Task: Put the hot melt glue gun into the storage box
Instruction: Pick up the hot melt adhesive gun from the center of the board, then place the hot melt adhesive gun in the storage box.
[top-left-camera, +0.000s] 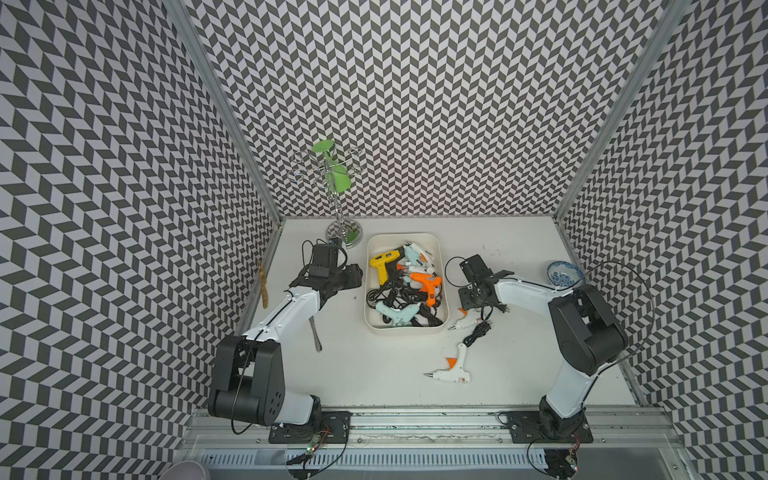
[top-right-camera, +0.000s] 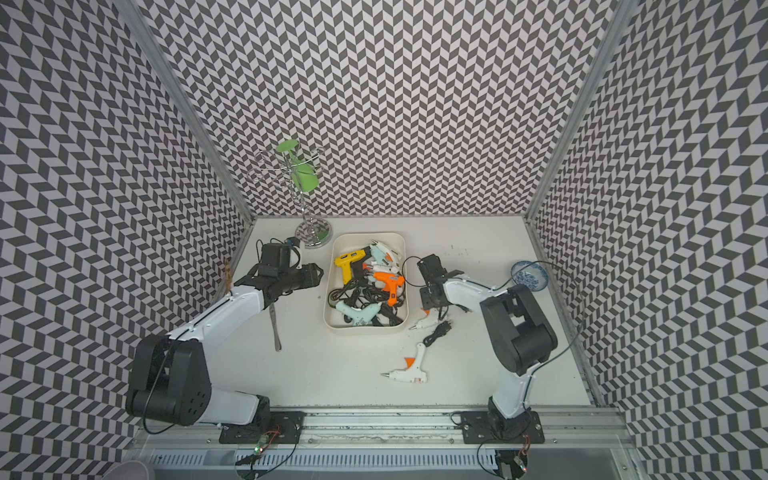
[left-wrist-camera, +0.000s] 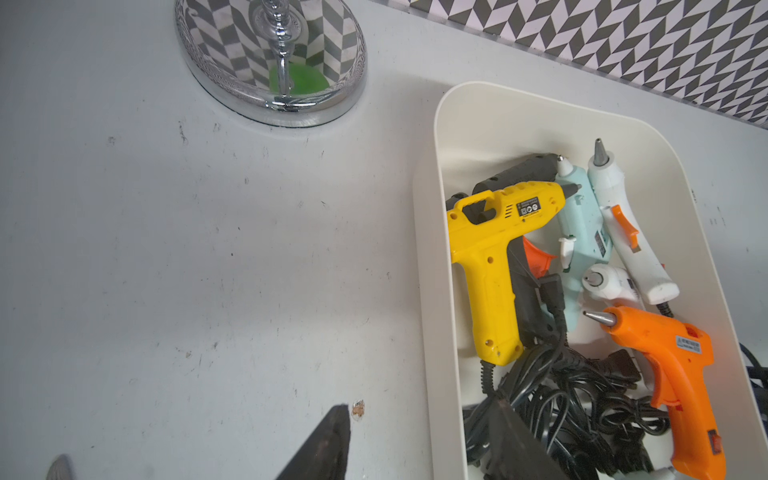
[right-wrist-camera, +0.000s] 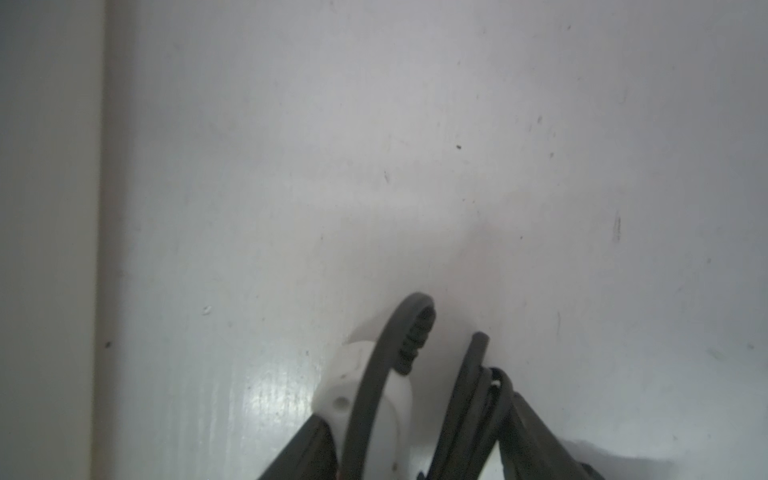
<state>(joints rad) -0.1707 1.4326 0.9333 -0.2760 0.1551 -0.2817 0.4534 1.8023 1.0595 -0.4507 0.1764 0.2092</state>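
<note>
Three chevron walls (top-left-camera: 415, 104) around scuffed white tabletop (top-left-camera: 374, 374)

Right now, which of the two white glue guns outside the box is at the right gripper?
The gun by the box's near right corner, under the right gripper. The other gun lies apart, nearer the arms' bases.

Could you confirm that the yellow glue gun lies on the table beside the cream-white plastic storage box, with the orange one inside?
No: the yellow glue gun lies inside the cream-white storage box too, as the left wrist view shows.
</note>
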